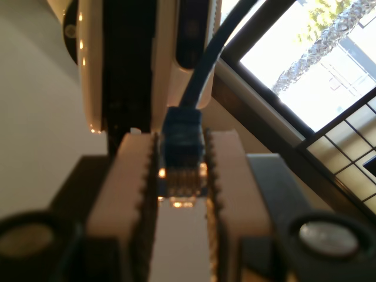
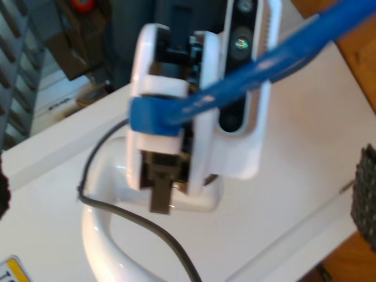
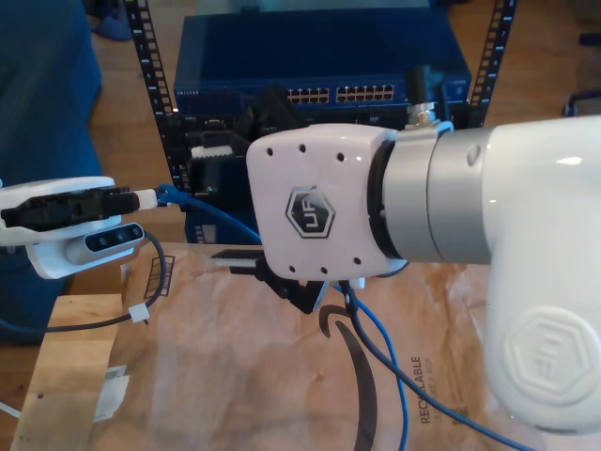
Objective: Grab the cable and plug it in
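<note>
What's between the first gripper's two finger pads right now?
The clear plastic plug of the thin bright blue Ethernet cable sits between my first gripper's white finger pads, shown in the first wrist view.

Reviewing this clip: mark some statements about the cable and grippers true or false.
1. My first gripper holds the cable's plug between its fingers. True.
2. The plug is seated in a port. False: it sits bare between the fingers, its contacts exposed.
3. The cable is red. False: it is blue.
4. In the exterior view, a blue switch with rows of ports stands behind the arms. True.
</note>
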